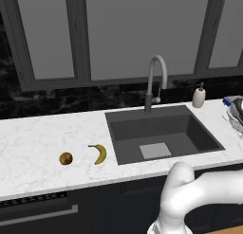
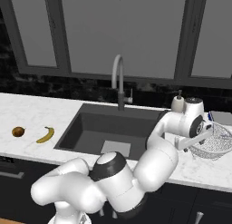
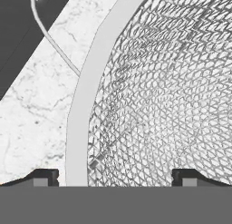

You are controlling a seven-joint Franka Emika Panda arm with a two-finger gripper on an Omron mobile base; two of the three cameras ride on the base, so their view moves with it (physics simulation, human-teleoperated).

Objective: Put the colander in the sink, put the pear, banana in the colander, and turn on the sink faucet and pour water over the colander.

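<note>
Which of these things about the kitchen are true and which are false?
1. The colander sits in the sink. False: it stands on the counter, right of the sink.
2. The banana lies beside the pear on the counter. True.
3. The tool is shut on the banana. False: it is open, its fingertips astride the colander's rim.
4. Water runs from the sink faucet. False: none shows.
5. A soap bottle stands behind the sink. True.

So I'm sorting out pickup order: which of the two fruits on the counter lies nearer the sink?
The banana: curved and yellow, it lies just left of the sink's edge. The round brown pear sits farther left, beyond the banana.
</note>
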